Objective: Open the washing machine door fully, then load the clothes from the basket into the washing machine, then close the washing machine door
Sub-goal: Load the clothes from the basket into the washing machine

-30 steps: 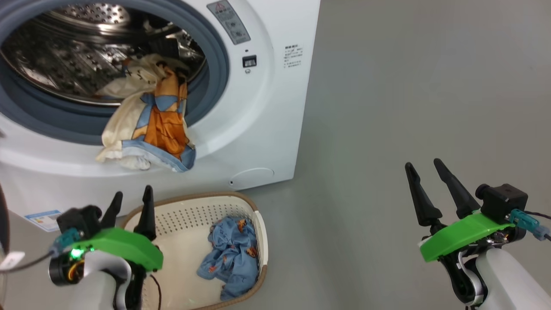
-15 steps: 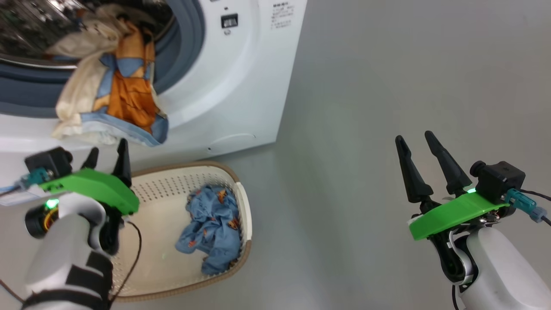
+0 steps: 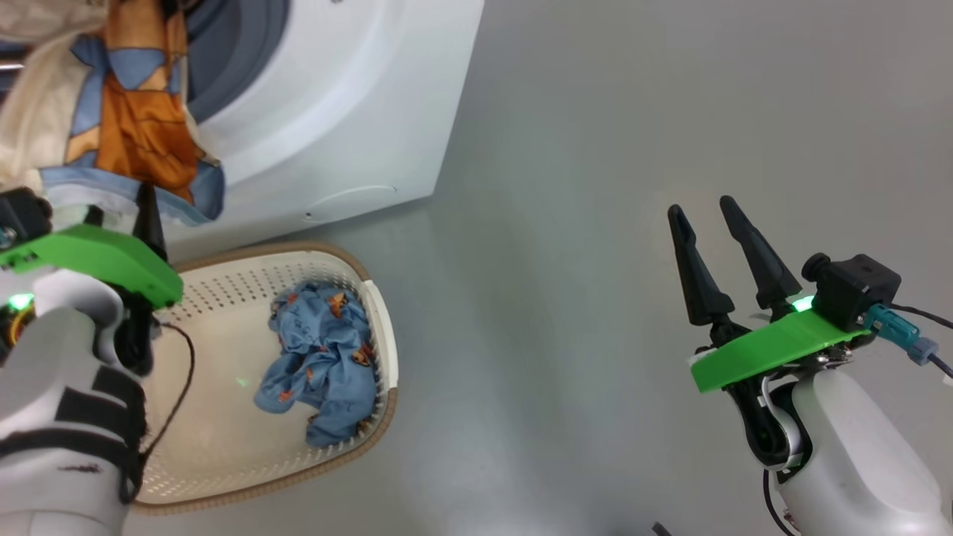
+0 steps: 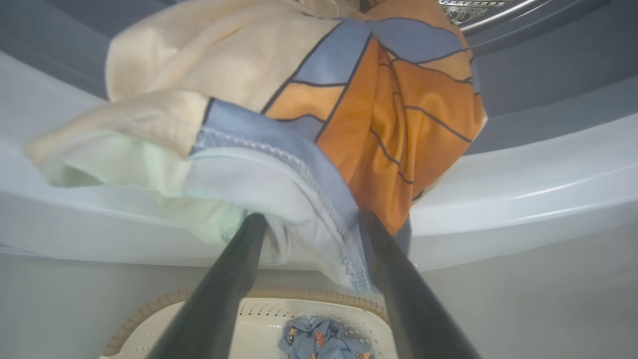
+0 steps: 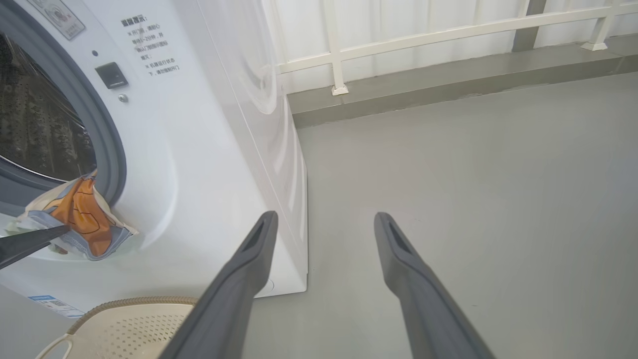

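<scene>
Down has come the left gripper [image 4: 313, 218] to the hem of the cream-and-orange garment [image 4: 349, 124]; the head camera has also dipped, so the machine [image 3: 357, 112] sits higher and further left in its view. That gripper's fingers are spread wide with the hem drooping between their tips. They have not closed.

This garment hangs out over the lower lip of the machine's opening, half in the drum [image 5: 40, 124] and half down the white front. The basket stands on the floor [image 3: 595, 149] just before the machine's base, near its right corner, with a blue garment [image 3: 320, 357] crumpled against its right wall. That makes two garments, one basket and two grippers.

Right of the machine's edge the grey floor runs bare and wide. The right gripper [image 3: 700, 208] hangs over it, well apart from the machine, its fingers wide and empty. Behind, a kerb and a white rail [image 5: 423, 30] bound the floor.
</scene>
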Controlling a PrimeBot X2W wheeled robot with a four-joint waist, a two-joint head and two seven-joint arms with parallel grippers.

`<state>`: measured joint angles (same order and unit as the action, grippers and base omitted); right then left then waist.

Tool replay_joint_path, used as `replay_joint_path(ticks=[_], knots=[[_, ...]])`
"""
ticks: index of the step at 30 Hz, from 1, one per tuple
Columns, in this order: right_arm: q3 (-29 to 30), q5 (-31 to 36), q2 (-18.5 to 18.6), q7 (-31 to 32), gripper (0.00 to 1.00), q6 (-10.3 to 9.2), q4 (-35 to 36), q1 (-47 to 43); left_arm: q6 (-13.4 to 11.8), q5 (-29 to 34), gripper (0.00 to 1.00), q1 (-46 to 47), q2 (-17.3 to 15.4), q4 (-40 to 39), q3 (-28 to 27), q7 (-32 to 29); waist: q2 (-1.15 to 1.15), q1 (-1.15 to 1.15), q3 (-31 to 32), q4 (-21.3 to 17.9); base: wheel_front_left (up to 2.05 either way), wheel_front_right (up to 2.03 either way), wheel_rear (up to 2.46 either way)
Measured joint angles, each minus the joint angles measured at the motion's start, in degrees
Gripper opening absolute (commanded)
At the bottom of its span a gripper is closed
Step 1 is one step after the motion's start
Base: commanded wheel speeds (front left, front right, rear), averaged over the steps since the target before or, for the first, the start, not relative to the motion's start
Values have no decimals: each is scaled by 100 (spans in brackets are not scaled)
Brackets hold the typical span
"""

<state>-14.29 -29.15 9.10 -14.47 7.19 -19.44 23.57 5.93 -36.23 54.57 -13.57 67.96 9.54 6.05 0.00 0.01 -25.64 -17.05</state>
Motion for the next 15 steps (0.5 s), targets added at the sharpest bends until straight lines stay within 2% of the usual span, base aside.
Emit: replay_joint_path(ticks=[13,14,15], knots=[[53,43,-156,0,100,0,79,127,-33,121,100,739,-155,391,218,199,0,0,-476,-205,0,0,0],[63,47,-160,0,100,0,79,155,-32,121,40,768,-156,394,219,259,0,0,-490,-206,0,0,0],[67,52,-167,0,100,0,78,183,-14,121,0,784,-156,404,225,312,0,0,-494,-203,0,0,0]])
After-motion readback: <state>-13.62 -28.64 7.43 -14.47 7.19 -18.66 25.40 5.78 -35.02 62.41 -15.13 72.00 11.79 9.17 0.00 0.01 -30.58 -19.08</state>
